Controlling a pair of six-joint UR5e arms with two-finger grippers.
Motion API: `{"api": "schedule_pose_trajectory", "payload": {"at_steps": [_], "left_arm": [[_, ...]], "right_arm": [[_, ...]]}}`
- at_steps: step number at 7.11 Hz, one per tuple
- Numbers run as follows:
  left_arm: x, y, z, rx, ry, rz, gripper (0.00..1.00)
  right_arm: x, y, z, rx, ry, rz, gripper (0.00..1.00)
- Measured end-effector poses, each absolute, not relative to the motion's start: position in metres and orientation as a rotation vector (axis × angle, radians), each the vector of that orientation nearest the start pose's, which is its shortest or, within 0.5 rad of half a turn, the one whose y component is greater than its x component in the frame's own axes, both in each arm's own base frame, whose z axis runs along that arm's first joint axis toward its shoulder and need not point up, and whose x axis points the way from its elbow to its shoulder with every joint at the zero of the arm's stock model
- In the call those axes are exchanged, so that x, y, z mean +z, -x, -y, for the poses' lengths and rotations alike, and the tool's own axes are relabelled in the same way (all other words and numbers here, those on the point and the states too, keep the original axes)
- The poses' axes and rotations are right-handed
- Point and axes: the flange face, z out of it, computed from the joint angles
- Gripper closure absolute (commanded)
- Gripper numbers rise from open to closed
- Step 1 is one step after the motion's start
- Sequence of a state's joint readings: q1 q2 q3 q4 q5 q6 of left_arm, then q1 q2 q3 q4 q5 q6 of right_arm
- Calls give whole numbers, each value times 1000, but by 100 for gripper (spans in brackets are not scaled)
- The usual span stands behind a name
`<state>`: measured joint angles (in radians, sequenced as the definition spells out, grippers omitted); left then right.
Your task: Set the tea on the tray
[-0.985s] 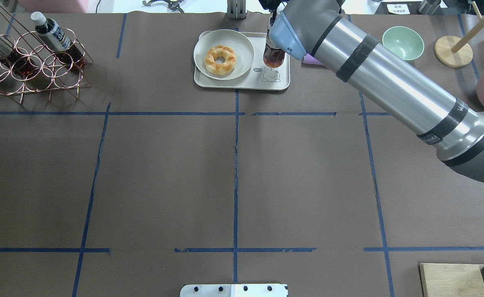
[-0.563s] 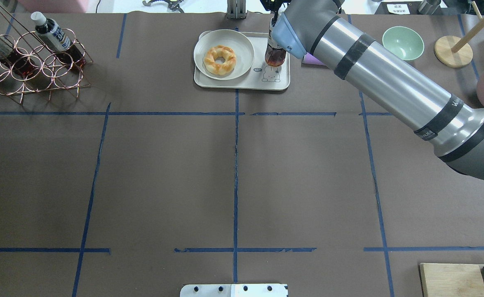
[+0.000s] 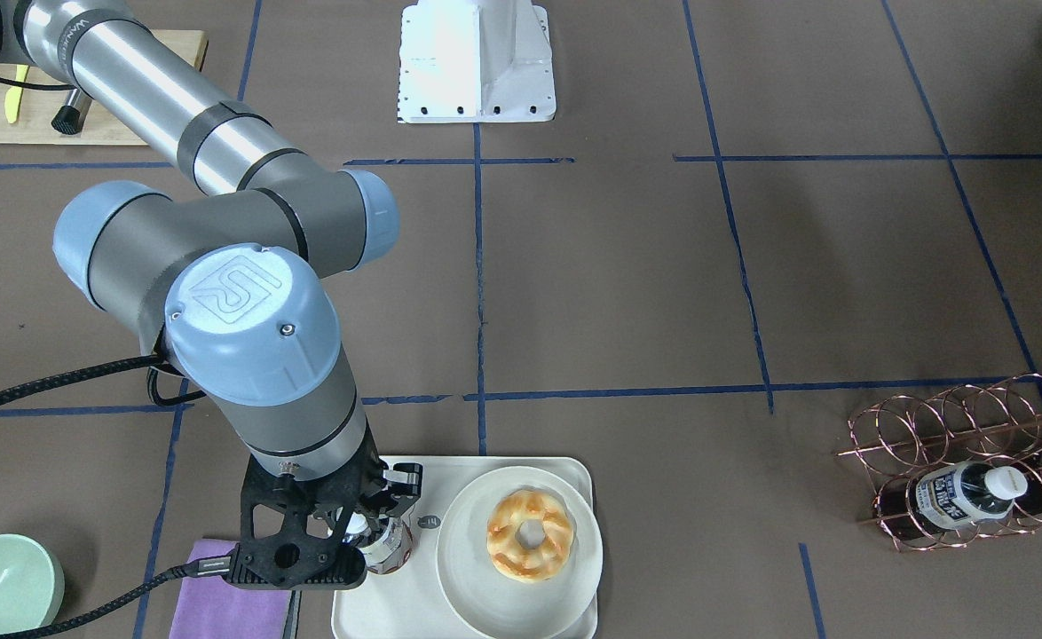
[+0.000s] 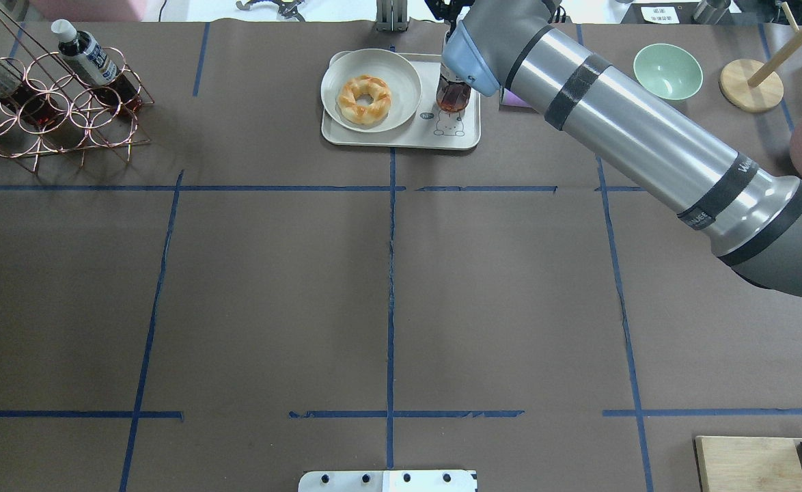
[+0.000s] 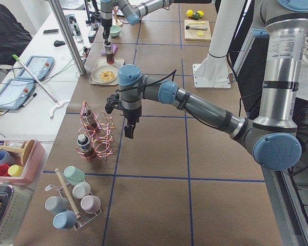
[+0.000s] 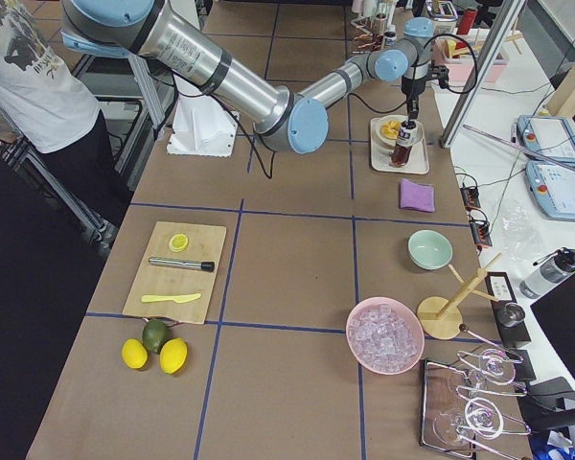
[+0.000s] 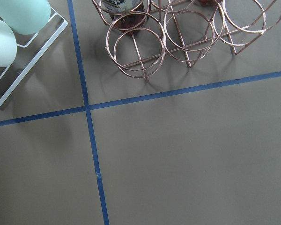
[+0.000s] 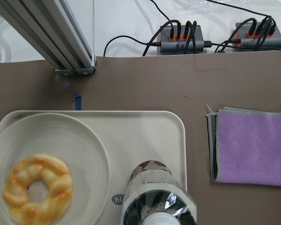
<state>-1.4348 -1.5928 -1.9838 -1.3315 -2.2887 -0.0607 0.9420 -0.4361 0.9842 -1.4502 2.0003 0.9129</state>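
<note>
The tea (image 4: 453, 99) is a small bottle of dark brown liquid. It stands upright on the right part of the cream tray (image 4: 401, 137), just behind the bear drawing and beside the plate. My right gripper (image 3: 370, 532) reaches straight down and is shut on the bottle's top (image 3: 390, 548). In the right wrist view the labelled bottle (image 8: 157, 201) fills the bottom centre over the tray (image 8: 145, 136). My left gripper (image 5: 128, 130) hangs above the table next to the copper rack. I cannot tell whether it is open or shut.
A white plate (image 4: 404, 72) with a twisted donut (image 4: 364, 100) fills the tray's left part. A purple cloth (image 8: 253, 145) lies right of the tray and a green bowl (image 4: 667, 70) beyond it. A copper wire rack (image 4: 52, 102) with bottles stands far left.
My right arm has lowered the tea: it went from hanging above the tray's right part to sitting low on it behind the bear drawing. The grip is unchanged.
</note>
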Motion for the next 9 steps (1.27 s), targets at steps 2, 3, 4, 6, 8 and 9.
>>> {"api": "schedule_pose_trajectory", "payload": {"at_steps": [2,3,4,6,8,9], "left_arm": [[477,3,482,141,-115,-731,0],[478,3,482,140,-114,-731,0],[478,4,482,139,-113,-730,0],[479,4,482,139,-112,-730,0],[479,4,482,139,-112,-730,0],[479,4,482,138,-112,-730,0]], "right_arm": [[147,430,744,124,-183,755,54],[147,430,744,124,-183,756,35],[147,431,744,122,-184,755,28],[149,431,743,113,-186,753,0],[148,430,743,93,-196,752,0],[144,426,743,85,-206,757,0]]}}
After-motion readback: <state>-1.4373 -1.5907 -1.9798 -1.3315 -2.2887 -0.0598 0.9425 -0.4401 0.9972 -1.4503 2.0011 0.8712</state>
